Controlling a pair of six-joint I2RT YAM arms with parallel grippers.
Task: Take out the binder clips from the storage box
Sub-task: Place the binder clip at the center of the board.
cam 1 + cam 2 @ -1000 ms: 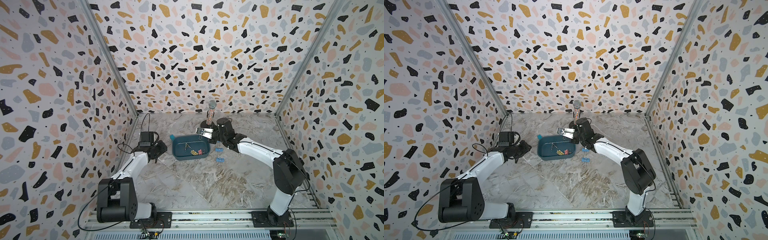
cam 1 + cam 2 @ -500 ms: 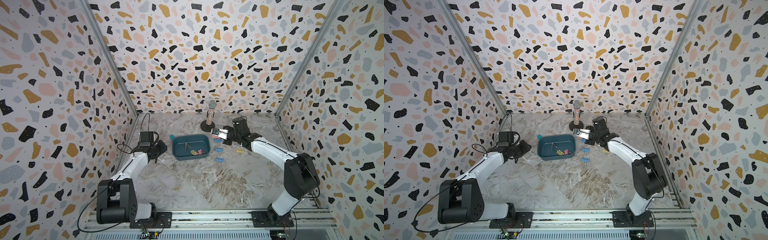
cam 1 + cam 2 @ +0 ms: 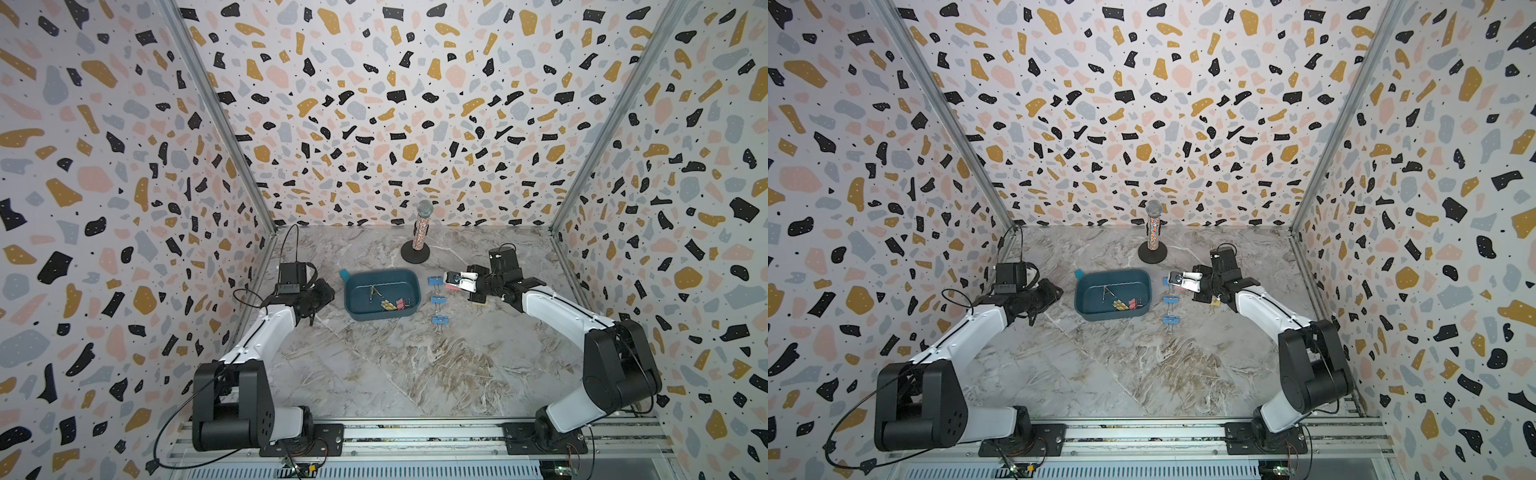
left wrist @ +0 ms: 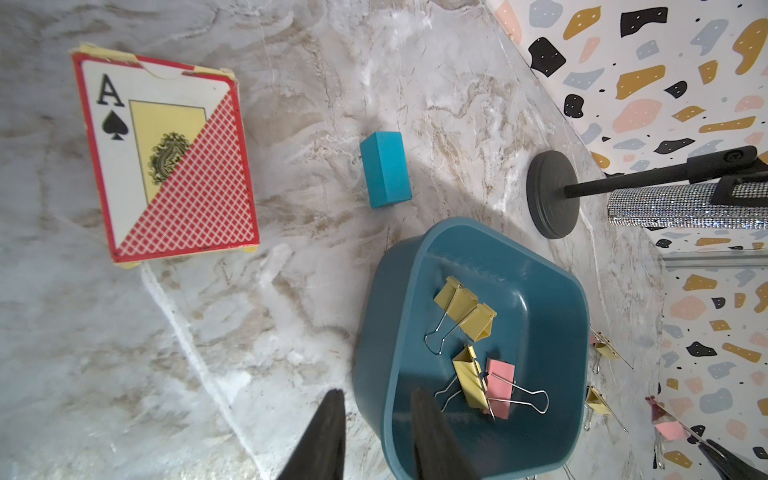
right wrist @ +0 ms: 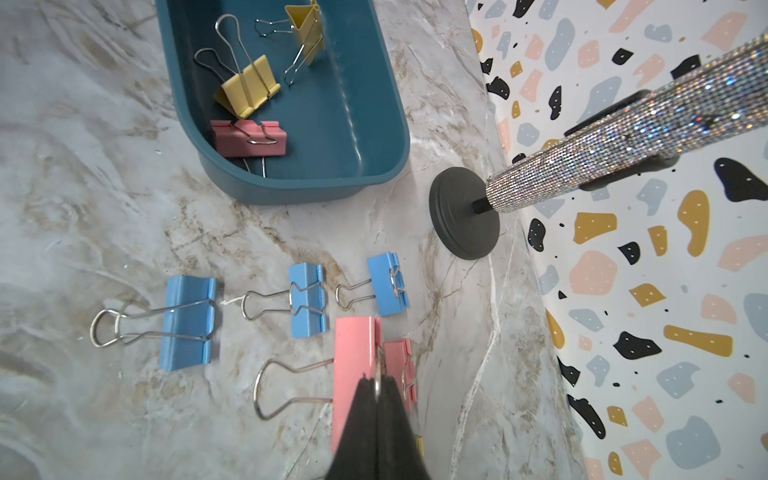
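Note:
The dark teal storage box (image 3: pixel 382 273) (image 3: pixel 1113 274) holds two yellow binder clips (image 4: pixel 465 309) (image 5: pixel 249 87) and a pink one (image 4: pixel 500 386) (image 5: pixel 249 137). Three blue clips (image 5: pixel 189 320) (image 3: pixel 437 299) lie in a row on the table beside it. My right gripper (image 5: pixel 377 380) (image 3: pixel 451 279) is shut on the wire handle of a pink clip (image 5: pixel 355 365), held well above the table past the blue row. Another pink clip (image 5: pixel 399 359) lies right behind it. My left gripper (image 4: pixel 376 392) (image 3: pixel 330 291) hangs above the table beside the box's left end, part open and empty.
A boxed deck of playing cards (image 4: pixel 166 153) and a small bright teal block (image 4: pixel 386 174) (image 3: pixel 344 274) lie near the box's left end. A glittery microphone on a black round stand (image 3: pixel 417 245) (image 5: pixel 465 214) stands behind the box. A yellow clip (image 3: pixel 478 304) lies under my right wrist.
My right gripper has carried the pink clip from over the box's right end out to the right, beyond the blue clips. The left arm and the box have not moved.

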